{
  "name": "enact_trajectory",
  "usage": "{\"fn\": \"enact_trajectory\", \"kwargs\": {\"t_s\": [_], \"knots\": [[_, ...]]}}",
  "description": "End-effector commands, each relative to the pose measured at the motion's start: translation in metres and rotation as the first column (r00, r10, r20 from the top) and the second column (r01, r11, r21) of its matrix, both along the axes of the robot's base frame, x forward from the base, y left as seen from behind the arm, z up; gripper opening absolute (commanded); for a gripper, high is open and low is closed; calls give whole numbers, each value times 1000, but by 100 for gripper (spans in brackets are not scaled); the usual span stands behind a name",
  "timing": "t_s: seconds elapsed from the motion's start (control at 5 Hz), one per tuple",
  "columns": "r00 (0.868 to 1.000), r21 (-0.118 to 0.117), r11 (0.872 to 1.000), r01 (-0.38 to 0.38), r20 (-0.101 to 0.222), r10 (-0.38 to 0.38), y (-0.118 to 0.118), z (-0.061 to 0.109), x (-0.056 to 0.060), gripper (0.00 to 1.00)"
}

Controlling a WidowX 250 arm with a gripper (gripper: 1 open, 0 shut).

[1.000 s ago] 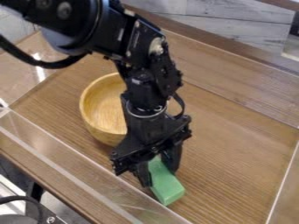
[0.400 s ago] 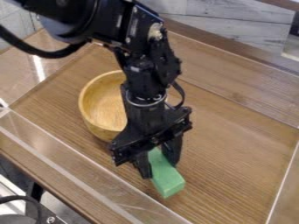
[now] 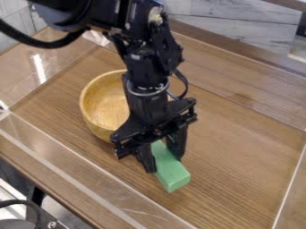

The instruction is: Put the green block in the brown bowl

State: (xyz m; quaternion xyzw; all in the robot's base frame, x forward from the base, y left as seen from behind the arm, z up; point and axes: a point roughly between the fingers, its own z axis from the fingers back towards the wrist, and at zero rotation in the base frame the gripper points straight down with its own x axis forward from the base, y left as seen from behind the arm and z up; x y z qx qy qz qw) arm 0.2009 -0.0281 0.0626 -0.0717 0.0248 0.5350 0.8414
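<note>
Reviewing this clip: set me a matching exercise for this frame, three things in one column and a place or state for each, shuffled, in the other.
Things:
1. green block
2. brown bowl
3. gripper

Descriptions:
A. round and hollow, nothing seen inside, behind the arm
B. points down, its fingers either side of the bar's upper end
C. light-coloured bar, tilted, lower end toward the front wall of the table

Pairs: 1-C, 2-A, 3-B
</note>
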Motion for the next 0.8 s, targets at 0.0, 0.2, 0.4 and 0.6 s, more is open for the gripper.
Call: {"fn": "enact_trajectory", "kwargs": {"t_s": [0.0,0.2,0.4,0.6], "knots": [[997,-7,1000,-9,73,10,5,15,15,0],[996,-13,1000,-15,85,16,8,14,20,0],[995,-11,1000,-25,93,26,11,12,23,0],[995,-8,999,-34,98,35,13,9,26,0]]}}
